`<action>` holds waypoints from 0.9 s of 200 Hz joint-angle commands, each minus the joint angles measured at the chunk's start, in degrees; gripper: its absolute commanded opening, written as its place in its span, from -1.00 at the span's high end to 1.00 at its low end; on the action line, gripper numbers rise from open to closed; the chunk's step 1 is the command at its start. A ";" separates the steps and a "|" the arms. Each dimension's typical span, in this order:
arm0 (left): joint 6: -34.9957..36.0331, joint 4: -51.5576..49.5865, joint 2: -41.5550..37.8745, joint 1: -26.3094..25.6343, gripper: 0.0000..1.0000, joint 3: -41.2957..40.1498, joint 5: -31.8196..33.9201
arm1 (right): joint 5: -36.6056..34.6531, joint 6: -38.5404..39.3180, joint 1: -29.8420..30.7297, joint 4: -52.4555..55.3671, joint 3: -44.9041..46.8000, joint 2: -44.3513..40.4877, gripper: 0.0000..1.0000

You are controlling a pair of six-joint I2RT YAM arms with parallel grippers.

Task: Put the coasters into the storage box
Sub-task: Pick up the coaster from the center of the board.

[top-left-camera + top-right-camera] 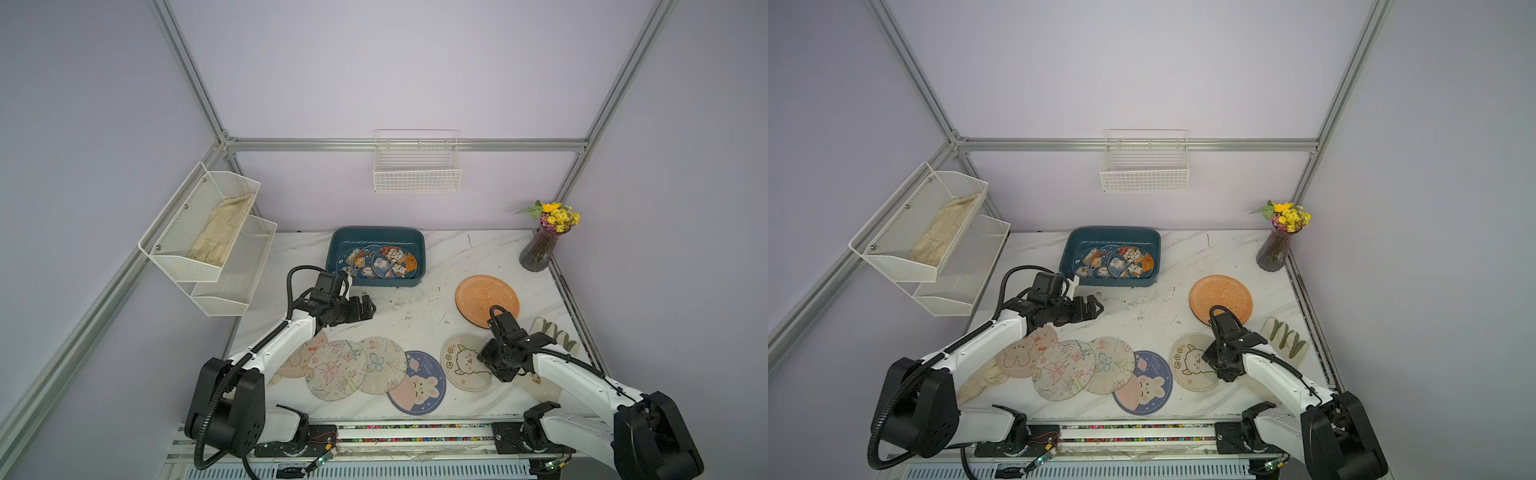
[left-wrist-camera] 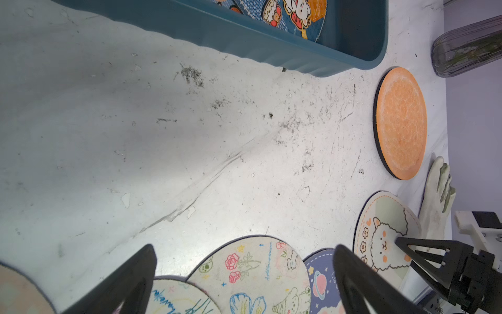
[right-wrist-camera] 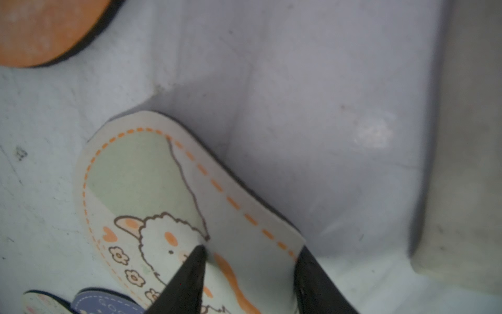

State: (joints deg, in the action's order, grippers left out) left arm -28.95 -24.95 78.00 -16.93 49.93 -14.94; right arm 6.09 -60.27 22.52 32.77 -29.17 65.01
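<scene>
The teal storage box (image 1: 376, 232) stands at the back with overlapping cartoon coasters (image 1: 388, 262) inside. A plain orange coaster (image 1: 484, 297) lies at the right. Several printed coasters (image 1: 334, 370) overlap along the front, ending in a navy bunny one (image 1: 419, 384). My right gripper (image 3: 252, 248) is on the alpaca coaster (image 3: 152, 176). One fingertip presses its face, the other its edge, and the mat buckles up between them. My left gripper (image 2: 244, 247) hovers open and empty above the table in front of the box.
A cream glove (image 1: 555, 334) lies at the right edge beside the alpaca coaster, another (image 1: 984, 380) under the left arm. A vase of flowers (image 1: 540, 249) stands back right. White wire shelves (image 1: 208, 232) hang on the left wall, a wire basket (image 1: 417, 166) on the back wall.
</scene>
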 commanded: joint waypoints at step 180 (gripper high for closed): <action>-0.12 0.52 -1.31 -0.21 -1.00 1.89 -0.37 | 2.80 7.68 1.96 -1.47 -19.18 4.43 1.00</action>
State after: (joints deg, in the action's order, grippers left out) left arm -28.97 -24.95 78.00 -16.95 49.93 -14.85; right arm 7.53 -54.43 23.29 34.50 -43.62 67.37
